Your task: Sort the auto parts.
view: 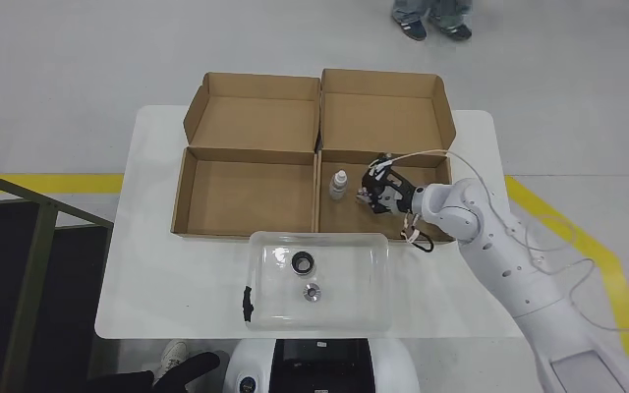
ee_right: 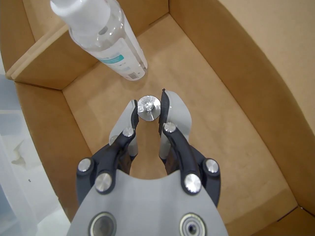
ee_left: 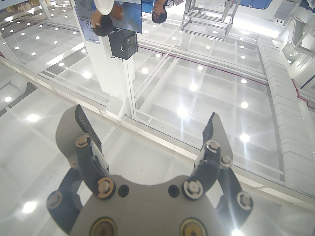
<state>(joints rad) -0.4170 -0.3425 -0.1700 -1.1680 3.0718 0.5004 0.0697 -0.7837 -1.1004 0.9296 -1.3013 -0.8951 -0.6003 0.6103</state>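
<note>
The right arm reaches from the table's near right side into the right cardboard box (view: 432, 138), wrist angled down; the right gripper (ee_right: 149, 101) pinches a small silver disc (ee_right: 148, 111) by its rim, low over the box floor; a clear bottle (ee_right: 108, 40) stands upright near it, close to the wall shared with the left box (view: 246, 196); open floor runs toward the outer wall; the left gripper (ee_left: 145, 111) faces the ceiling, fingers spread wide; a clear tray (view: 383, 285) holds a black ring (view: 304, 261) and a silver part (view: 312, 291), apart.
</note>
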